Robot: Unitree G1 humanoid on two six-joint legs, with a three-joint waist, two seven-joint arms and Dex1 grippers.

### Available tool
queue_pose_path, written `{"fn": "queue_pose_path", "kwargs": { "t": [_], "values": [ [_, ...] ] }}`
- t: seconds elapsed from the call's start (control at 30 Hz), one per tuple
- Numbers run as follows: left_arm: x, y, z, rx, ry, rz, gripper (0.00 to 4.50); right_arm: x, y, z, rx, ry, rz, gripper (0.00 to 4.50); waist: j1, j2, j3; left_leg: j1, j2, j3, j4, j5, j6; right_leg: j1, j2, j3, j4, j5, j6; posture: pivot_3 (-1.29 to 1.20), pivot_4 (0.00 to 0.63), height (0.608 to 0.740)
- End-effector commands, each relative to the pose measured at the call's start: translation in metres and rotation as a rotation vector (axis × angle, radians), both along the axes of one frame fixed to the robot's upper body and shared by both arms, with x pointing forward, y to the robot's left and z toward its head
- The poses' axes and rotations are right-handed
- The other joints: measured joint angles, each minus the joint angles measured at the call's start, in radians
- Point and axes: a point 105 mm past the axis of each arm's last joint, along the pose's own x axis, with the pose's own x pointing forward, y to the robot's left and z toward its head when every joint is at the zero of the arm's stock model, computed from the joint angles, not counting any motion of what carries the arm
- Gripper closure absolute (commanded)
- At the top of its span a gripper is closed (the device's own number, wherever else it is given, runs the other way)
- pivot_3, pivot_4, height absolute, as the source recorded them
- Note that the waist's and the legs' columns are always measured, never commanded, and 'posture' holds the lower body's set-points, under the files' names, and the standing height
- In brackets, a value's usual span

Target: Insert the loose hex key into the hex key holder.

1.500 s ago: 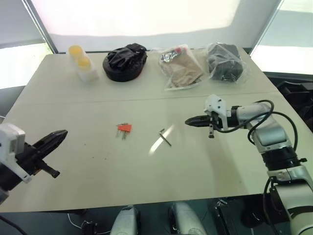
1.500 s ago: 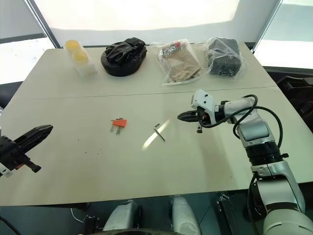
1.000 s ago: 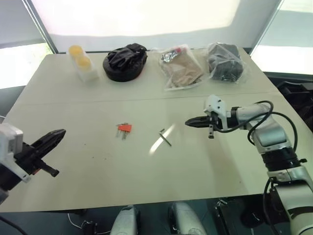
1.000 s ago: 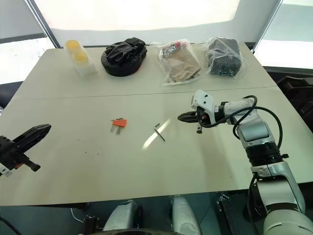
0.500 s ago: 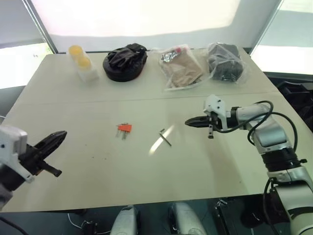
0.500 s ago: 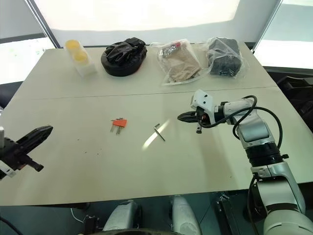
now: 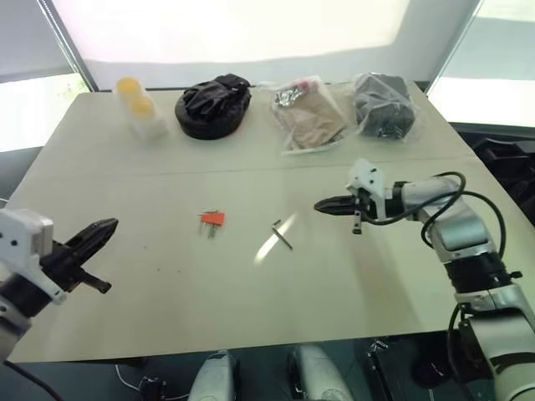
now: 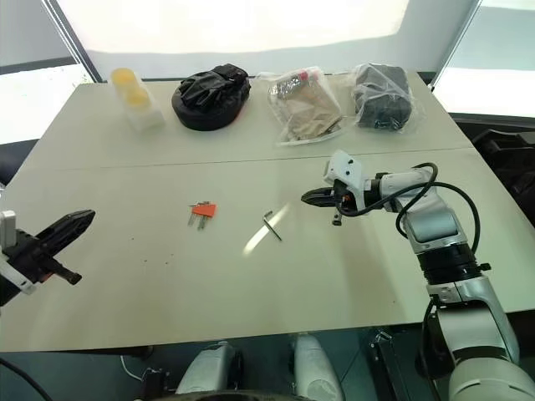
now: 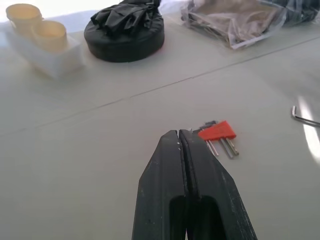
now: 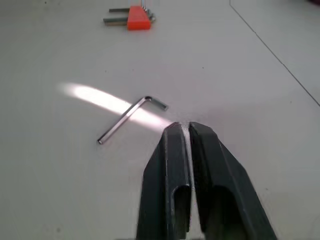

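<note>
Slightly forward is where the left gripper (image 7: 109,225) has been shifted since a second ago, and the right gripper's (image 7: 318,205) fingers, pressed together back then, have been cracked apart by a sliver. Everything on the table (image 7: 251,309) has been left where it was.

For the left one, both black fingers are seen pressed flat together in its wrist view, with nothing pinched between them. It's held above the table's near left edge, aimed toward the middle. On the right one only a thin slit can be made out between the fingers, and nothing is gripped there either.

The loose hex key (image 7: 282,235) is found lying flat near the table's centre, across a bright streak of light (image 7: 269,245), with its short bent end turned toward the far side. The right gripper is parked at about 2 o'clock from it, near but apart, tips pointed its way. The hex key holder (image 7: 213,219) is set at roughly 9 o'clock from the key, well apart, with its few metal keys poking out toward the near edge. The left gripper is well off at 8 o'clock from the holder.

Along the far edge, a white tray with two yellow cups (image 7: 138,107), a black round pouch (image 7: 213,105) and two clear plastic bags (image 7: 311,114) (image 7: 384,105) are lined up.
</note>
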Motion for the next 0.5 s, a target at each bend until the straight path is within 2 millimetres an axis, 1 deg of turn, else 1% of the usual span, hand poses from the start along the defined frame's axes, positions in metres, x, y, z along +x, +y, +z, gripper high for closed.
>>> {"fn": "queue_pose_path", "kwargs": {
  "t": [0.03,0.07,0.1,0.2,0.27,0.4,0.5],
  "values": [
    [0.003,0.005,-0.016,-0.004,0.018,0.045,4.50,0.006,0.034,0.007,0.038,-0.053,0.065,2.63,-0.003,0.000,0.000,0.000,0.000,0.000,0.000,0.000,0.000,0.000,0.001,0.000,0.000,0.000,0.000,0.00,0.150,0.740],
    [0.004,0.005,-0.019,-0.009,0.019,0.051,4.50,0.009,0.043,0.007,0.053,-0.049,0.078,2.17,-0.004,0.000,0.000,0.001,0.000,0.000,0.000,0.000,0.000,0.000,0.001,0.000,0.001,0.000,0.000,0.00,0.150,0.740],
    [0.005,0.005,-0.020,-0.012,0.017,0.054,4.50,0.011,0.050,0.005,0.057,-0.052,0.088,1.58,-0.001,0.000,0.000,0.001,0.001,0.000,0.000,0.000,0.000,0.000,0.001,0.000,0.001,0.000,0.000,0.00,0.150,0.740],
    [0.008,0.001,-0.019,-0.016,0.004,0.051,4.50,0.018,0.076,-0.006,0.016,-0.074,0.144,0.05,0.004,0.000,0.000,0.000,0.001,0.000,0.000,0.000,0.000,0.000,0.000,-0.002,0.001,0.000,0.000,0.00,0.150,0.740],
    [0.008,0.000,-0.017,-0.014,-0.001,0.049,4.50,0.020,0.090,-0.012,-0.018,-0.096,0.189,0.01,0.005,0.000,0.000,0.000,0.000,0.000,0.000,0.000,0.000,0.000,-0.001,-0.002,0.001,0.000,0.000,0.00,0.150,0.740],
    [0.008,0.001,-0.014,-0.008,-0.009,0.052,4.50,0.027,0.120,-0.016,-0.016,-0.082,0.237,0.01,0.000,0.000,0.000,0.000,-0.001,0.000,0.000,0.000,0.000,0.000,-0.002,-0.003,0.000,0.000,0.000,0.00,0.150,0.740],
    [0.006,0.002,-0.010,-0.001,-0.016,0.060,4.50,0.031,0.136,-0.025,-0.049,-0.089,0.255,0.01,-0.004,0.000,0.000,0.000,0.000,0.000,0.000,0.000,0.000,-0.001,-0.002,-0.004,0.001,0.000,0.000,0.00,0.150,0.740]
  ]
}}
